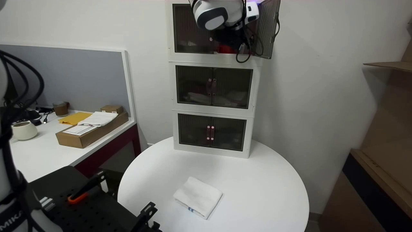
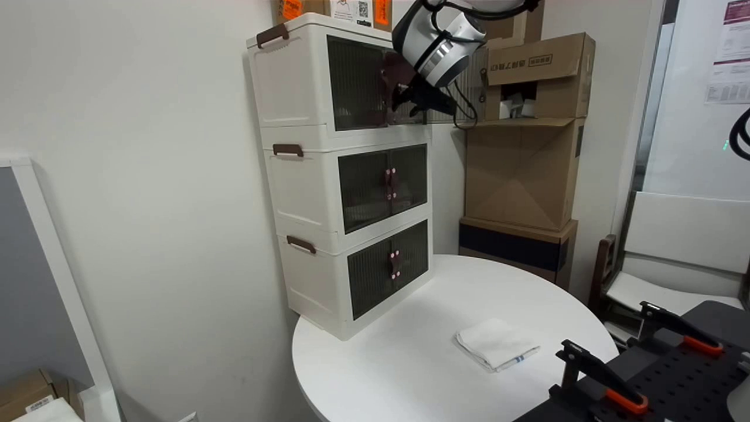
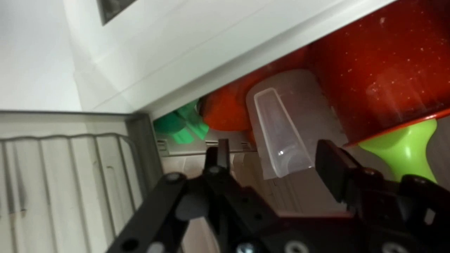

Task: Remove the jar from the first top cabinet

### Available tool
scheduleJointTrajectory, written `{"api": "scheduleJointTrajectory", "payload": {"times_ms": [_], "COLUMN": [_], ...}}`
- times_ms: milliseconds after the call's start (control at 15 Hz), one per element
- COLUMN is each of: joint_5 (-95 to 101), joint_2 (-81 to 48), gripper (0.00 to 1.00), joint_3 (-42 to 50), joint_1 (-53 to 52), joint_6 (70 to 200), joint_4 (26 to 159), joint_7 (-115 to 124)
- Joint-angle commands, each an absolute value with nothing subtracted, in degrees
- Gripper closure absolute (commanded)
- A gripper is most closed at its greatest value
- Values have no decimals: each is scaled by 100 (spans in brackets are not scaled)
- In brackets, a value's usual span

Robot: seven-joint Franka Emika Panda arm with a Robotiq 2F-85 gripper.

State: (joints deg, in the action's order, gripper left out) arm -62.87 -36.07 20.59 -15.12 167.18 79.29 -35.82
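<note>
High in the frame, in both exterior views, the robot arm (image 2: pixel 436 50) leaned toward the front of the top cabinet (image 2: pixel 287 88), whose ribbed door (image 1: pixel 268 29) stood swung out on the right of the stack. The jar was hidden in those views, but near the middle of the wrist view it showed plainly: the jar (image 3: pixel 281 123), whitish and see-through, lay inside the cabinet. Close beside it, at the upper right, was a red container (image 3: pixel 383 70), with a light green handle (image 3: pixel 411 151) showing below its rim; an orange item (image 3: pixel 226 109) sat just left of the jar.

The gripper (image 3: pixel 273 151) was partly open and held nothing. Its fingers (image 3: pixel 332 168) came in from the bottom of the wrist view, one left of centre and one toward the lower right, and the jar showed in the gap, seemingly beyond the tips. Whether either finger touched it could not be told.

The step in hand looked to be lining up for the grasp, with the lifting out not yet begun. The next move seemed to call for going a little deeper, keeping the right finger between jar and red container, then closing gently, since the wall looked thin. After that, a straight pull outward, clear of the door, would probably be needed.
</note>
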Motion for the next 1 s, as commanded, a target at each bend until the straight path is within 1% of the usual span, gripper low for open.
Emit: {"api": "scheduleJointTrajectory", "payload": {"times_ms": [0, 67, 133, 200, 267, 333, 400, 467, 600, 667, 733, 800, 933], "joint_5": [-6423, -6431, -6435, -6429, -6428, -6425, -6417, -6418, -6417, -6410, -6418, -6413, -6416], "joint_2": [-3762, -3761, -3767, -3774, -3779, -3781, -3788, -3792, -3802, -3814, -3817, -3827, -3853], "gripper": [50, 44, 42, 46, 44, 37, 35, 25, 25, 31, 50, 53, 69], "joint_3": [1939, 1919, 1903, 1892, 1877, 1859, 1843, 1816, 1778, 1759, 1735, 1725, 1689], "joint_1": [-1369, -1351, -1333, -1318, -1304, -1292, -1282, -1270, -1249, -1242, -1234, -1228, -1204], "joint_6": [16780, 16785, 16785, 16775, 16776, 16774, 16766, 16768, 16767, 16761, 16767, 16761, 16766], "joint_4": [7632, 7616, 7597, 7581, 7564, 7553, 7538, 7524, 7494, 7479, 7468, 7457, 7420], "joint_7": [-3693, -3707, -3712, -3705, -3708, -3712, -3703, -3707, -3716, -3715, -3745, -3756, -3793]}}
